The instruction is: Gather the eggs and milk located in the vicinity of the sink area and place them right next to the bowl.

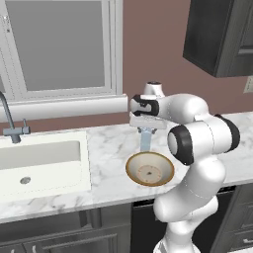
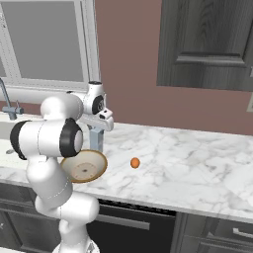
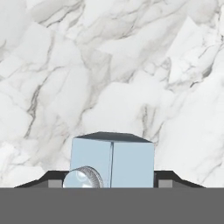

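The pale blue milk hangs upright from my gripper, which is shut on its top. It is held low over the marble counter, just behind the tan bowl. From the right base view the milk stands behind the bowl, and one of the eggs lies on the counter a short way right of the bowl. In the hand view the milk sits between the dark fingertips, its round cap at the lower left. Whether its base touches the counter I cannot tell.
The cream sink with its grey faucet is set in the counter to the left. A window is behind it, and dark wall cabinets hang at the upper right. Open marble counter stretches right of the egg.
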### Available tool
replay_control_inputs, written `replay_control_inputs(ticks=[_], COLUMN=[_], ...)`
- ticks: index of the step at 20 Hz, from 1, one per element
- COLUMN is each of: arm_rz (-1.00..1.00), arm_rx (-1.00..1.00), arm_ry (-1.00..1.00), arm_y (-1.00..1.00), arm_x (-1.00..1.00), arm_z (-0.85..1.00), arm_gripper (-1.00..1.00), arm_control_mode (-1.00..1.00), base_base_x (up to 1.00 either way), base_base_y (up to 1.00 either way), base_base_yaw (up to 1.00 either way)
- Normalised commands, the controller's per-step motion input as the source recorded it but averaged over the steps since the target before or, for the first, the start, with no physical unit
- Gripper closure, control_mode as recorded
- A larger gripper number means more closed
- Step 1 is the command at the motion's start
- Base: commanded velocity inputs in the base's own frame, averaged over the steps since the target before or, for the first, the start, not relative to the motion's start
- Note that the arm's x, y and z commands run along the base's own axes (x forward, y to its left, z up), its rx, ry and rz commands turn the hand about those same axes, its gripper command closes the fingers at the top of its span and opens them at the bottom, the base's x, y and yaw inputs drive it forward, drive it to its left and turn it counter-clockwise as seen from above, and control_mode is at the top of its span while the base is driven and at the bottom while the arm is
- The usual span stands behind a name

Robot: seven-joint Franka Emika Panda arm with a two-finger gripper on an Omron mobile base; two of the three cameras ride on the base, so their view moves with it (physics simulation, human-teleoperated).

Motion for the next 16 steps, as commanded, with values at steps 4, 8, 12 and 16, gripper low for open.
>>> replay_control_inputs(ticks=[4, 8, 12, 16], arm_rz=[0.0, 0.0, 0.0, 0.0], arm_rx=[0.0, 0.0, 0.0, 0.0], arm_ry=[0.0, 0.0, -0.02, -0.01], arm_y=[0.0, 0.0, 0.0, 0.0], arm_x=[0.0, 0.0, 0.0, -0.01], arm_z=[0.0, 0.0, 0.0, 0.0], arm_gripper=[1.0, -1.0, -1.0, -1.0], arm_control_mode=[-1.0, -1.0, -1.0, -1.0], base_base_x=[0.0, 0.0, 0.0, 0.0], base_base_y=[0.0, 0.0, 0.0, 0.0], base_base_yaw=[0.0, 0.0, 0.0, 0.0])
